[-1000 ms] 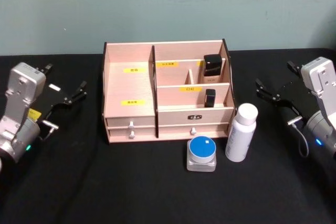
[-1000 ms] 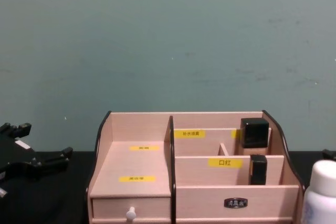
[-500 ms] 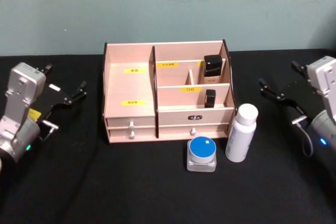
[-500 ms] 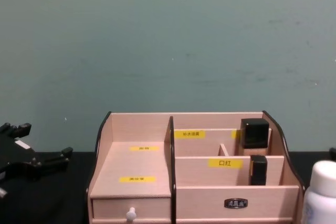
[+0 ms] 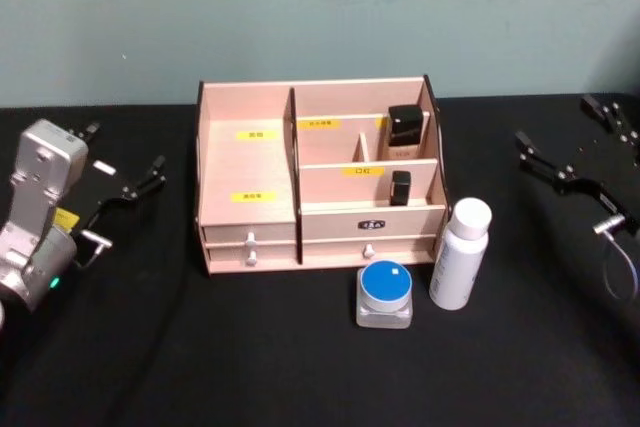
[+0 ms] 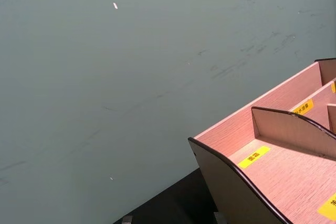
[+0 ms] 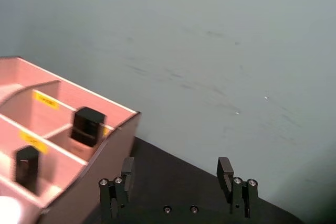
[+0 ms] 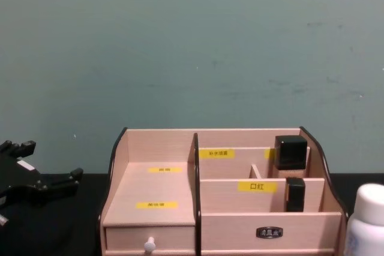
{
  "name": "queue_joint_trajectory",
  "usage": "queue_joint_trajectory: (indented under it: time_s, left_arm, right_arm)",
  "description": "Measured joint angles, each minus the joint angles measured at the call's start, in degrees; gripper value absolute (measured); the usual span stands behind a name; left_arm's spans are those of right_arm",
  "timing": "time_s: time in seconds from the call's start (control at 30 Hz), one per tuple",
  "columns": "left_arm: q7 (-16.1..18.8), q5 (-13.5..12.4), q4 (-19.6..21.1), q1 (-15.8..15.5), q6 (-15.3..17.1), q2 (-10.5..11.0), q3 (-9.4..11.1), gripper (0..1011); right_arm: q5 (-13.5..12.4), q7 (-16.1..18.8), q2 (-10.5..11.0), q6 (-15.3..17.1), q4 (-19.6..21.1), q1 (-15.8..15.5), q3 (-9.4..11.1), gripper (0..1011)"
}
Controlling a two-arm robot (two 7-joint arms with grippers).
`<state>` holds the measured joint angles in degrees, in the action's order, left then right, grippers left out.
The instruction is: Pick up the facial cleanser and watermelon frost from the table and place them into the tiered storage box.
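Both sets of jaws are being held wide open, with nothing gripped or even touched. The left gripper point(image 5: 125, 150) is being held off to the left of the tiered storage box point(image 5: 247, 162), and the right gripper point(image 7: 176, 174) out to its right, well apart from it. The facial cleanser point(image 5: 460, 252) is being shown upright on the black table point(image 5: 250, 357) by the box's front right corner, with the watermelon frost point(image 5: 384, 293) just beside it, in front of the drawers point(image 5: 370, 245).
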<state>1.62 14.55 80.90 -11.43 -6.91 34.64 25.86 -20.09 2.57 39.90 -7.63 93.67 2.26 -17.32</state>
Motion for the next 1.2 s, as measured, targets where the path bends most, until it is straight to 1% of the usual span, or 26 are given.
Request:
queue_joint_trajectory:
  time_s: [0.1,0.13,0.17,0.27,0.3,0.33,0.4,0.43,0.5,0.53,0.63,0.67,0.87,1.03,1.2]
  left_arm:
    - [0.0,0.0,0.0,0.0,0.0,0.0,0.0,1001]
    - [0.0,0.0,0.0,0.0,0.0,0.0,0.0,1001]
    - [0.0,0.0,0.0,0.0,0.0,0.0,0.0,1001]
    - [0.0,0.0,0.0,0.0,0.0,0.0,0.0,1001]
    - [0.0,0.0,0.0,0.0,0.0,0.0,0.0,1001]
    - [0.0,0.0,0.0,0.0,0.0,0.0,0.0,1001]
    - [0.0,0.0,0.0,0.0,0.0,0.0,0.0,1001]
    - [0.0,0.0,0.0,0.0,0.0,0.0,0.0,1001]
    - [0.0,0.0,0.0,0.0,0.0,0.0,0.0,1001]
    - [0.0,0.0,0.0,0.0,0.0,0.0,0.0,1001]
    - [0.0,0.0,0.0,0.0,0.0,0.0,0.0,1001]
    - [0.0,0.0,0.0,0.0,0.0,0.0,0.0,1001]
    - [0.0,0.0,0.0,0.0,0.0,0.0,0.0,1001]
    - [0.0,0.0,0.0,0.0,0.0,0.0,0.0,1001]
    - [0.0,0.0,0.0,0.0,0.0,0.0,0.0,1001]
  right_arm:
    - [-1.89,1.11,1.34,0.91,3.71,-2.76,1.61,1000]
    - [-2.7,1.63,2.08,1.45,5.61,-4.22,2.42,1000]
    - [-3.08,1.85,2.46,1.75,6.58,-5.0,2.84,1000]
    - [-4.69,2.86,4.25,2.56,11.06,-8.71,4.94,1000]
    - [-4.69,2.86,4.25,2.56,11.06,-8.71,4.94,1000]
    - [-5.27,3.24,4.92,2.86,12.69,-10.25,5.78,1000]
    - [-6.16,3.6,5.48,3.38,14.38,-11.93,6.69,1000]
    - [-6.86,3.89,5.81,3.76,15.57,-13.33,7.33,1000]
    - [-7.63,4.22,6.11,3.98,16.89,-14.84,8.12,1000]
    - [-8.35,4.63,6.29,4.09,17.9,-16.24,8.75,1000]
    - [-9.14,5.21,6.52,4.19,19.28,-17.98,9.47,1000]
    - [-9.45,5.57,6.66,4.37,19.96,-18.99,9.78,1000]
    - [-9.87,6.97,6.95,6.1,21.65,-21.43,9.95,1000]
    - [-9.86,7.82,6.64,6.98,21.82,-22.0,9.57,1000]
    - [-9.44,8.42,5.8,8.01,21.16,-21.98,8.96,1000]
